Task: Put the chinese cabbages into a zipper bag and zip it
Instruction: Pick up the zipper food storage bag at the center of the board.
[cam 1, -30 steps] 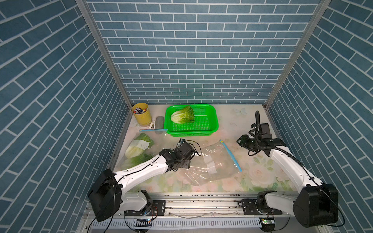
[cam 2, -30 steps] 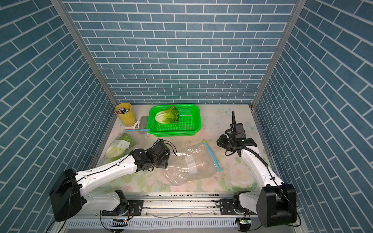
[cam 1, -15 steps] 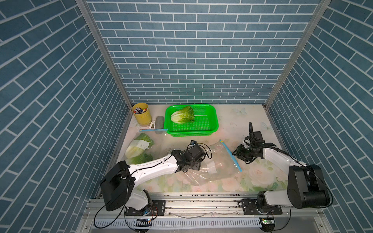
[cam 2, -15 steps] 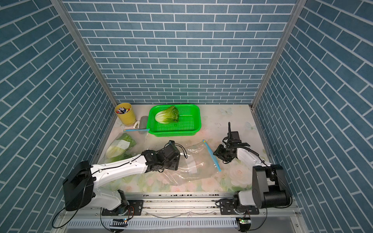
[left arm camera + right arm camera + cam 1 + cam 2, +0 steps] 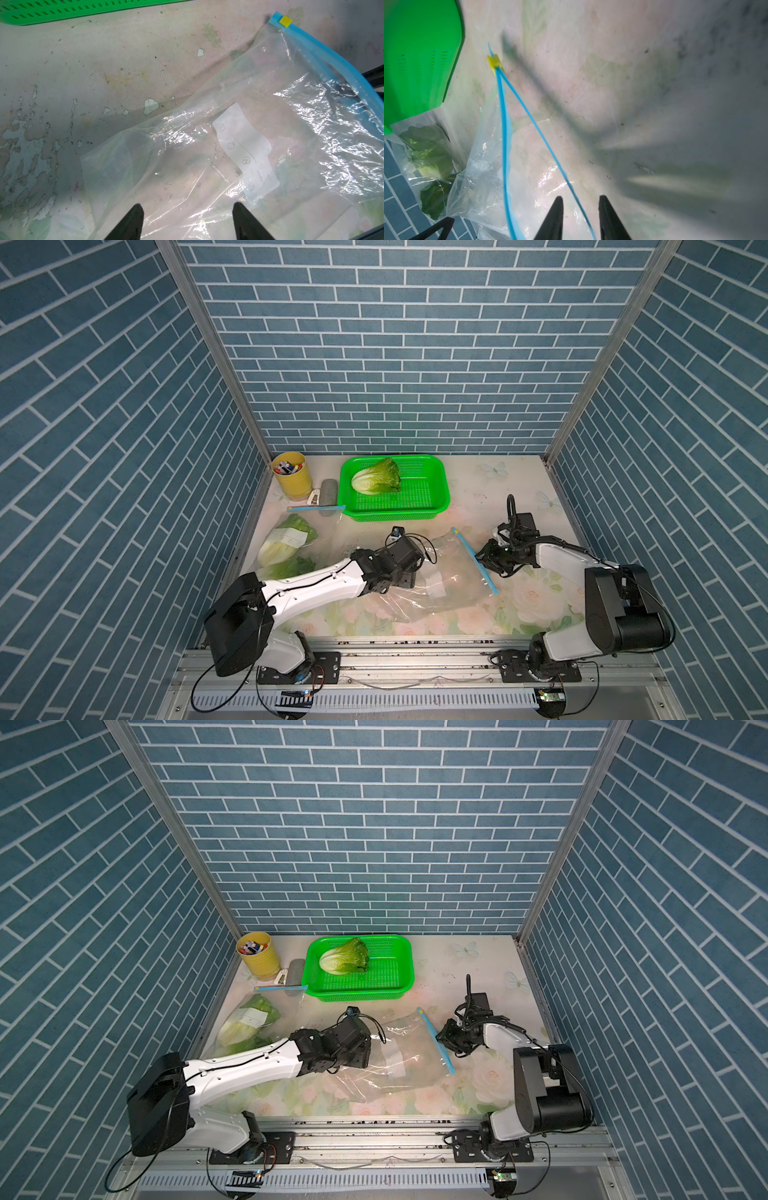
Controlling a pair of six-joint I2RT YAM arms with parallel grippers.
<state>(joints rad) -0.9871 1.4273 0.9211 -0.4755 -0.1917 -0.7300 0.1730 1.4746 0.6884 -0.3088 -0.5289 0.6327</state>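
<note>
In a top view the left arm (image 5: 316,585) hides part of the bagged cabbages (image 5: 276,549). The basket (image 5: 415,62) is blurred and cut by the edge. What stands in the cup (image 5: 293,485) is too small to tell.

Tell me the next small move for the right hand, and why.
Probably close the right hand on the blue zipper strip: it runs between the open jaws, apart from the other strip, and the empty bag needs its mouth held open.
</note>
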